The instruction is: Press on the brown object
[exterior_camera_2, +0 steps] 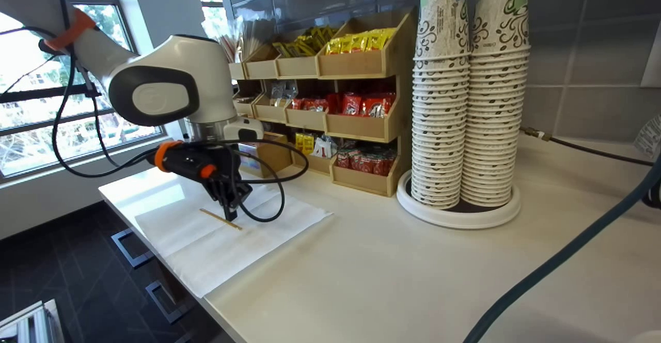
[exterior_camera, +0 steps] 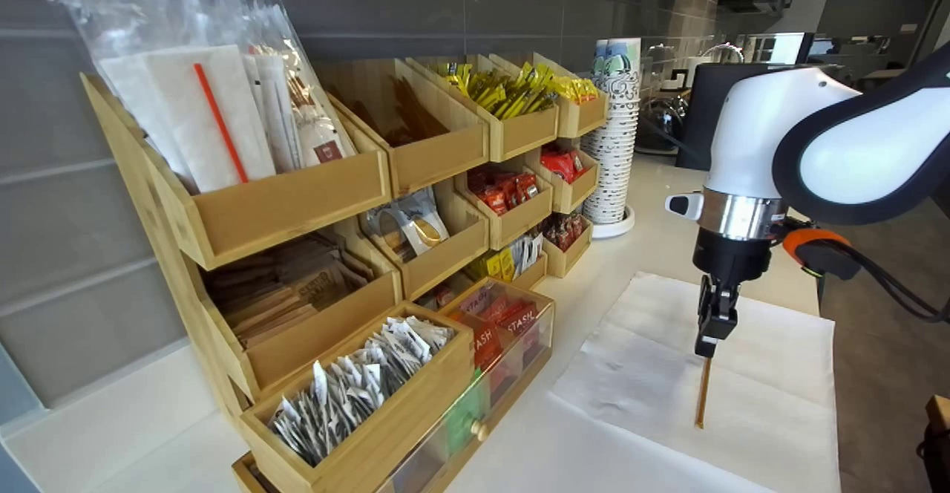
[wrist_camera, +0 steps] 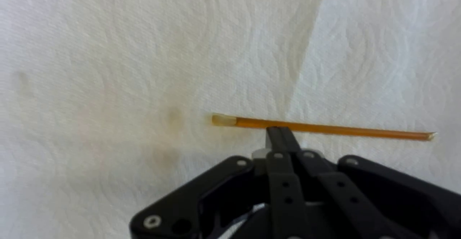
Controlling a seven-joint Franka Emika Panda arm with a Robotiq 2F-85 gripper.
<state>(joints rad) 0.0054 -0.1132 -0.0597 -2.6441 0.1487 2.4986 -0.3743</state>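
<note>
Orange-brown and slim, the stick (wrist_camera: 335,129) lies flat on a white paper towel (wrist_camera: 108,52) spread on the bench (exterior_camera_2: 361,260). Your end effector (wrist_camera: 282,130) points down at it, its two fingers pressed together with nothing visible between them; whether the tips touch the stick, you cannot tell. Your wrist view brings out faint brownish stains (wrist_camera: 174,118) left of the stick, which the exterior views do not resolve. In an exterior view you can look into a wooden box (exterior_camera: 415,407) of white packets (exterior_camera: 364,382) at near left, but the fingertips hide the stick's far end. You see both of its ends in an exterior view that also takes in windows (exterior_camera_2: 31,115) at the far left. Close up from the wrist, the stick is straight and looks translucent, with a short pale section at its left end and a whitish tip at its right; the fingertips overlap it toward the pale end.
</note>
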